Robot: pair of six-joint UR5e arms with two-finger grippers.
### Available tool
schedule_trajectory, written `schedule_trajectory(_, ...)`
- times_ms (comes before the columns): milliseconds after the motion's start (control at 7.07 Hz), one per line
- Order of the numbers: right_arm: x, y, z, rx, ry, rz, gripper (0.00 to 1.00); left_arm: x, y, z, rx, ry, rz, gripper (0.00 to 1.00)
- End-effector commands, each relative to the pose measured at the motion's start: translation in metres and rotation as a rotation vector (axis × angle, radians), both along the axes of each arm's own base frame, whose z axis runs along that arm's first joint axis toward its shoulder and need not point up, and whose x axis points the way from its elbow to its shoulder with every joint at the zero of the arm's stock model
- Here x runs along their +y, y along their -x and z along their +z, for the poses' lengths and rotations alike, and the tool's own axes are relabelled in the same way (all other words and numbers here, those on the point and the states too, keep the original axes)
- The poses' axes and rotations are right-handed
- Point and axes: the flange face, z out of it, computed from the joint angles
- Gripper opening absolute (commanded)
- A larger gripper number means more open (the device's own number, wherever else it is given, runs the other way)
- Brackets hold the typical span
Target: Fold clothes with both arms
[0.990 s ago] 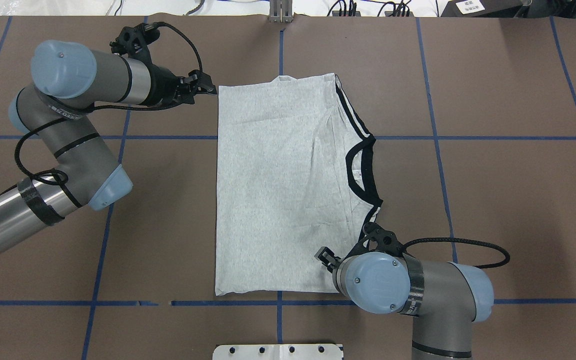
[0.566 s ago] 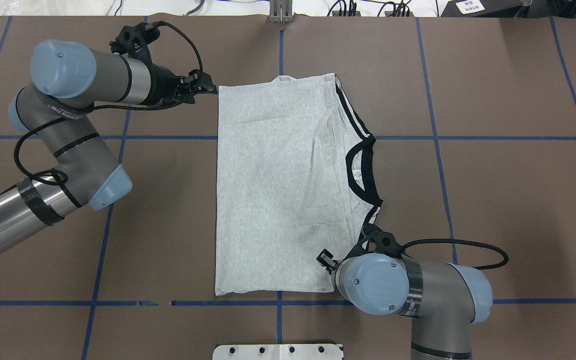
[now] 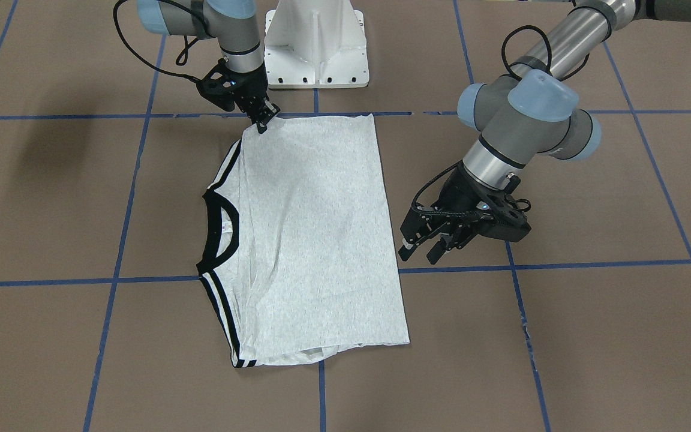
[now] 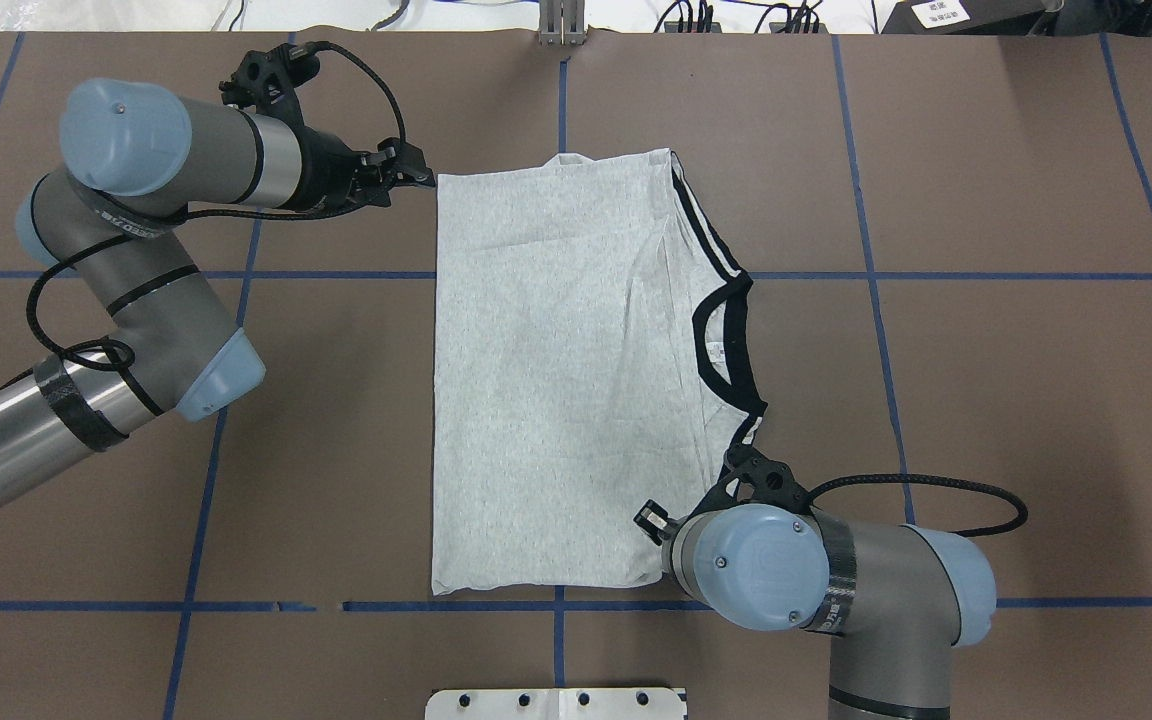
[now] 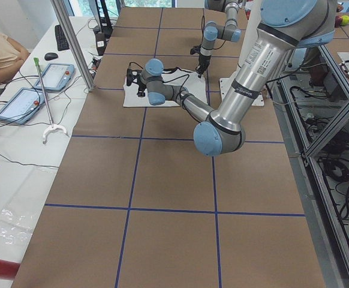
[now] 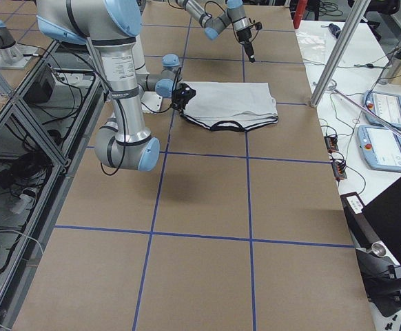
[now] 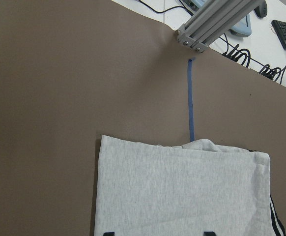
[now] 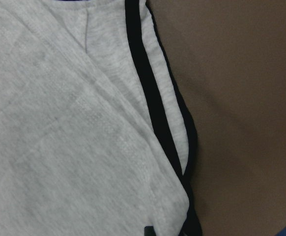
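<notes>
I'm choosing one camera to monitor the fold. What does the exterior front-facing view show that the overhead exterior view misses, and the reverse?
Only front-facing: the left tool seen open, clear of the T-shirt's edge; the right tool's tip at the corner nearest the robot. Only overhead: cables and a metal post beyond the table's far edge; the right arm covers most of its tool. Both: the T-shirt lying flat, black neck trim and stripes along one side, on the brown, blue-taped table.
</notes>
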Motion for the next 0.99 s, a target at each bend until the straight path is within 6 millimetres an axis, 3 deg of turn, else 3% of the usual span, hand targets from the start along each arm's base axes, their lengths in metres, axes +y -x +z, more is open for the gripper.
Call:
schedule_trajectory(0,0.002,-0.008,-0.014,-0.031,-0.004,0.004,0.0,0.017,0.006,-0.009,0.071,0.077,-0.01,0.68)
schedule_trajectory(141,0.004,-0.01,-0.018,-0.04,-0.003,0.004,0.0,0.066,0.011,-0.008,0.137,0.147,0.037,0.68)
schedule_trajectory(283,0.007,-0.009,-0.016,-0.04,0.011,0.011,0.0,0.134,0.001,-0.005,0.189,0.216,0.076,0.69)
schedule_trajectory(424,0.008,-0.012,-0.022,-0.054,0.011,0.013,0.0,0.194,-0.017,0.001,0.218,0.287,0.073,0.69)
schedule_trajectory(566,0.01,-0.013,-0.023,-0.057,0.012,0.008,0.0,0.252,-0.053,0.019,0.188,0.33,0.048,0.69)
schedule_trajectory(707,0.011,-0.012,-0.023,-0.056,0.013,0.006,0.0,0.28,-0.072,0.02,0.137,0.397,0.058,0.69)
schedule_trajectory(849,0.011,-0.012,-0.023,-0.057,0.013,0.006,0.0,0.308,-0.077,0.01,0.074,0.441,0.084,0.69)
